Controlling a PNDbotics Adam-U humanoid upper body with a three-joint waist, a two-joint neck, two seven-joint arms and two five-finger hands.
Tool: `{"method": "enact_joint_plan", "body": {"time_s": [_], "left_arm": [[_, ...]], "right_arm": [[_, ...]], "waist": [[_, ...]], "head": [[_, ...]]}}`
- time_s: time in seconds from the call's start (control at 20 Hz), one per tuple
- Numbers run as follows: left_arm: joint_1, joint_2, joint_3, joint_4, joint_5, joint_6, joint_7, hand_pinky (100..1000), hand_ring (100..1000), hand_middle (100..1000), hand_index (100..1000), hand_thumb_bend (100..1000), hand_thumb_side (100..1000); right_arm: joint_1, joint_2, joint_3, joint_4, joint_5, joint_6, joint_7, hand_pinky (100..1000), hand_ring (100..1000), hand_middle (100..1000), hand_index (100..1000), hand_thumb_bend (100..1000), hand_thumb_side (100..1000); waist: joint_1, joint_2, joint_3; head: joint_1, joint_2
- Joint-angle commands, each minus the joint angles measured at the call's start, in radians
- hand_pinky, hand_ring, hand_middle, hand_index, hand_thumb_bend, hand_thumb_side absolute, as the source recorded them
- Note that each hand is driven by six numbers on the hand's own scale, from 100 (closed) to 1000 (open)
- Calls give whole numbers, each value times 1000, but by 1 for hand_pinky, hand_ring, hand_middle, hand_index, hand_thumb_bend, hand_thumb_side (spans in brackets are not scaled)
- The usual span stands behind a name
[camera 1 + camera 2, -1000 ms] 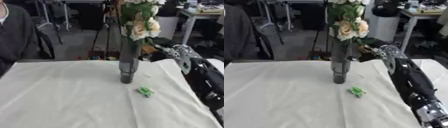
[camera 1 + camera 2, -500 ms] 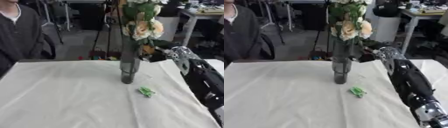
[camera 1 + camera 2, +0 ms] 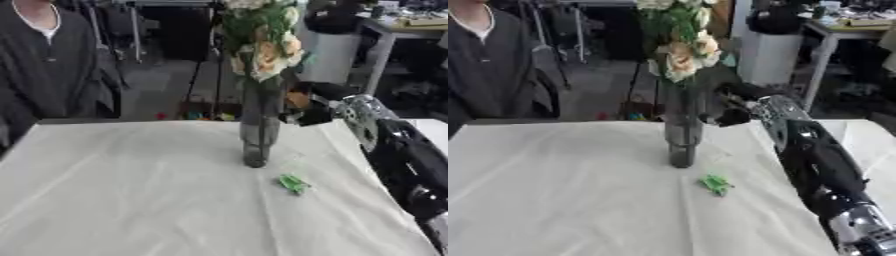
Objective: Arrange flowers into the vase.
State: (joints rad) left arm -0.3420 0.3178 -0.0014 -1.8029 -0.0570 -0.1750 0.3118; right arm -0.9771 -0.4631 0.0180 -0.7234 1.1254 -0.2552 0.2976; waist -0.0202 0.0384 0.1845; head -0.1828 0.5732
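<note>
The right hand (image 3: 313,107) reaches in from the right at the height of the vase's upper half, dark fingers (image 3: 730,116) beside the vase just below the blooms. The fingers blur into the foliage and I cannot tell for sure how far open they are or whether they are holding anything. The left hand shows in neither view.

The vase (image 3: 259,129) stands upright near the middle of the white-clothed table (image 3: 122,200), tall, slim and dark grey. Out of its mouth rises the bouquet (image 3: 262,42): cream and peach roses with green leaves, piled high above the rim.

Handling call: this is a top-heavy load. A narrow vase with a big head of flowers will likely tip from a sideways nudge, so any push should go straight down along the stem. The stems look thin and bendy, the petals soft and easy to crush. The place to hold is the bare stem under the blooms, above where the hand is now, never the flower heads.

One small green scrap (image 3: 293,183), a leaf or a bit of stem, lies on the cloth just right of the vase's foot, apart from it. It looks light and flimsy, needing a fingertip pinch.
</note>
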Motion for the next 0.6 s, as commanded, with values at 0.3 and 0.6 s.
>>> {"method": "enact_joint_plan", "body": {"time_s": [0.3,0.6], "left_arm": [[-10,16,8,-11,4,-2,0,754,649,687,797,606,862],[-5,20,12,-9,2,-2,4,754,650,687,797,607,863]], "right_arm": [[-21,-35,-11,-19,-2,5,-10,1000,1000,1000,1000,512,867],[-3,-78,-16,-47,-31,2,-21,1000,1000,1000,1000,517,856]], "waist": [[2,-12,-6],[1,-15,-21]], "head": [[5,-7],[19,-5]]}}
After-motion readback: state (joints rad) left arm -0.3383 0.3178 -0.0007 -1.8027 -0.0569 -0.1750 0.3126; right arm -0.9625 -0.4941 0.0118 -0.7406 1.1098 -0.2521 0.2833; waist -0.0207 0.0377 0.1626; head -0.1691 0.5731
